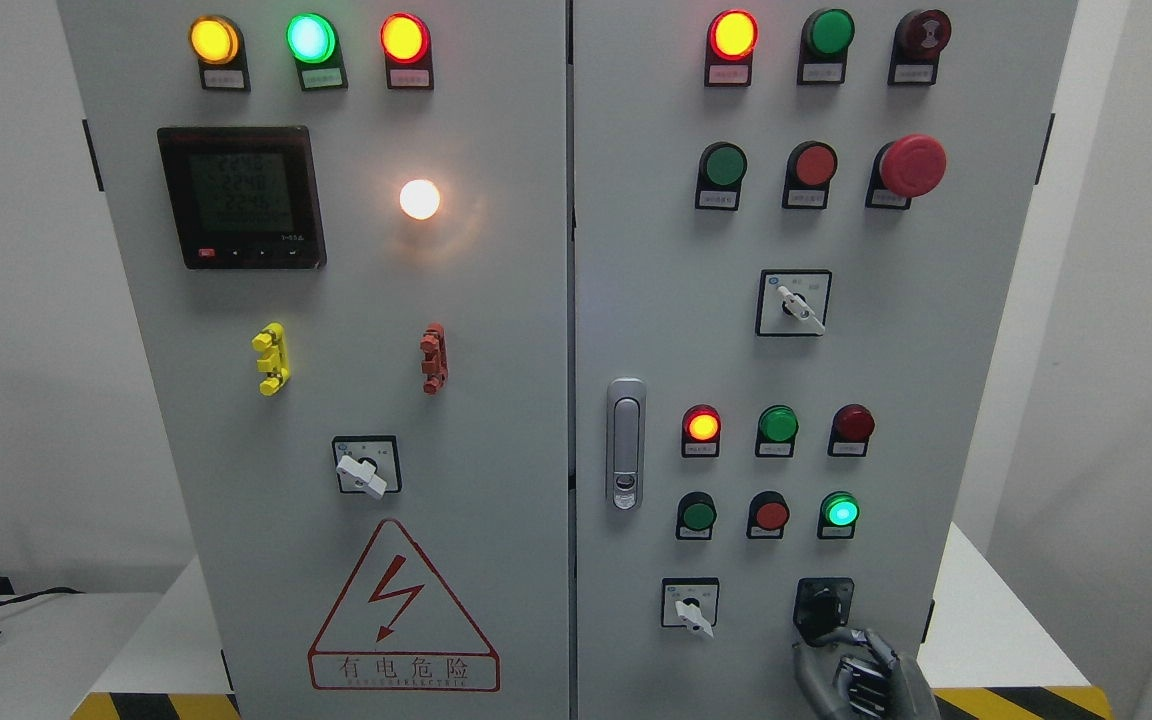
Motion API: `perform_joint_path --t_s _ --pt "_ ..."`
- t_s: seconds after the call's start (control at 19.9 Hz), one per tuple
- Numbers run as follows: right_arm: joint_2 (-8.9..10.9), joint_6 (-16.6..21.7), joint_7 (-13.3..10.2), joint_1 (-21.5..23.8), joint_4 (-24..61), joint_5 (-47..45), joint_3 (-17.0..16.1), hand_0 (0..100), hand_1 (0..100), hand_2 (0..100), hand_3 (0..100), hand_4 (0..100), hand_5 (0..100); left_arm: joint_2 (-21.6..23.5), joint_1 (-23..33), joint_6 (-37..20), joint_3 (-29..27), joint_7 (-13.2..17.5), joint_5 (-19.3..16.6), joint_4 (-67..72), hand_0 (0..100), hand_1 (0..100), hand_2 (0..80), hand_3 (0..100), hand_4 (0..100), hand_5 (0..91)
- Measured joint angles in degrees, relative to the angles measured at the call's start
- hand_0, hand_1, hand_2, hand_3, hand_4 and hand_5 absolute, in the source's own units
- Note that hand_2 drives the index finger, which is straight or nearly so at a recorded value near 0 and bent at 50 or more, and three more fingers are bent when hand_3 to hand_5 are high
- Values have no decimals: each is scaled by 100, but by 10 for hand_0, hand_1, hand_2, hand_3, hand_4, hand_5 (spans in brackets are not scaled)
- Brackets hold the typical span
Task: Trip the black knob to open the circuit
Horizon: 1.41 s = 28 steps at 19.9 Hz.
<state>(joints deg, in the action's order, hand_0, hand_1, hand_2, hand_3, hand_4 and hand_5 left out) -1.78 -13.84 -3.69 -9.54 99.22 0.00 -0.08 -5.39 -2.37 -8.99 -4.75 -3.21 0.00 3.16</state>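
Observation:
The black knob sits at the lower right of the grey cabinet's right door, on a square black plate. My right hand comes up from the bottom edge just below it. Its fingers are curled around the lower part of the knob and touch it. The hand covers the knob's bottom edge. My left arm is out of view.
A white rotary switch sits left of the black knob. Lit and unlit round buttons are above it. A red mushroom stop button is at upper right. A door latch is by the centre seam. The left door carries a meter.

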Motion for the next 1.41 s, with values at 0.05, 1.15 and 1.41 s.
perform_joint_path --t_s 0.05,1.15,1.41 --pt "-5 0 1 0 0 0 1 404 755 452 1000 1000 943 0 0 0 0 0 0 0 120 389 0 0 0 0" --pt "-44 35 -5 8 -18 0 8 378 746 454 1000 1000 943 0 0 0 0 0 0 0 120 389 0 0 0 0" --pt "-47 68 -5 34 -37 0 9 375 745 454 1000 1000 943 0 0 0 0 0 0 0 120 389 0 0 0 0"
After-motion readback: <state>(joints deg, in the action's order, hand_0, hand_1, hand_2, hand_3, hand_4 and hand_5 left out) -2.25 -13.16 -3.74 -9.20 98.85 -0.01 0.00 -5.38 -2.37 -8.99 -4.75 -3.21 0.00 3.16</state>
